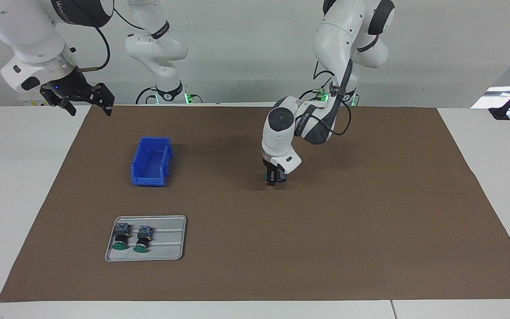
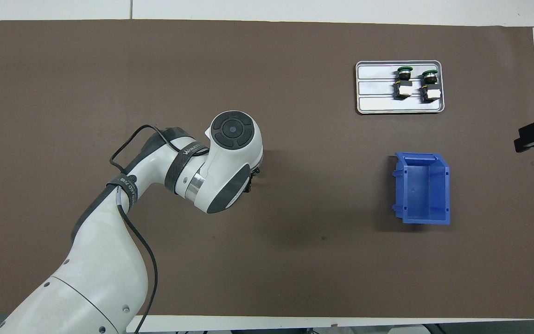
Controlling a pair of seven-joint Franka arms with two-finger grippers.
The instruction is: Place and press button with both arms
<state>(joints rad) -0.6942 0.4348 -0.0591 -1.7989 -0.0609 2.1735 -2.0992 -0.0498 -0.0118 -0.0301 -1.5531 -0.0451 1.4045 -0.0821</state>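
Fingers of the left gripper (image 1: 276,178) are closing around the button (image 1: 281,176) down at the brown mat (image 1: 370,212) mid-frame in the facing view, while the right gripper (image 1: 87,105) is hanging with fingers spread at upper left, above the blue bin (image 1: 151,161) and the tray (image 1: 171,239) holding two more buttons (image 1: 131,235).

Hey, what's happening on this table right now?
The left gripper is down on the brown mat in the middle of the table, around a green-capped button. Whether it grips the button is hard to tell. Two more buttons lie in a grey tray, with an empty blue bin nearer the robots. The right gripper waits open, raised at its own end of the table.
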